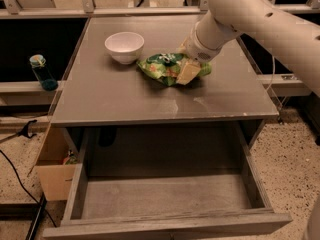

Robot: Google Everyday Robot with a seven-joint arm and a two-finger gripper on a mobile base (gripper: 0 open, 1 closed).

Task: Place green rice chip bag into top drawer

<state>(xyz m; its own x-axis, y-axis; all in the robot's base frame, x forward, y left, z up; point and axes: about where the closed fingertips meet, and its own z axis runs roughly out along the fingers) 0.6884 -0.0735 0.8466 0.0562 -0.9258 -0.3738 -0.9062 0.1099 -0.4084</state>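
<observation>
The green rice chip bag point(162, 68) lies crinkled on the grey table top, just right of a white bowl point(124, 46). My gripper point(187, 72) reaches down from the upper right and sits on the bag's right end; one cream-coloured finger point(187, 74) shows against the foil. The bag's right part is hidden under the gripper. The top drawer point(165, 196) is pulled out below the table's front edge, with nothing in it.
A tan cardboard box point(52, 166) stands on the floor left of the drawer. A blue bottle point(42, 72) stands on a ledge at the left. My white arm point(260, 19) crosses the upper right. Cables lie on the floor at the lower left.
</observation>
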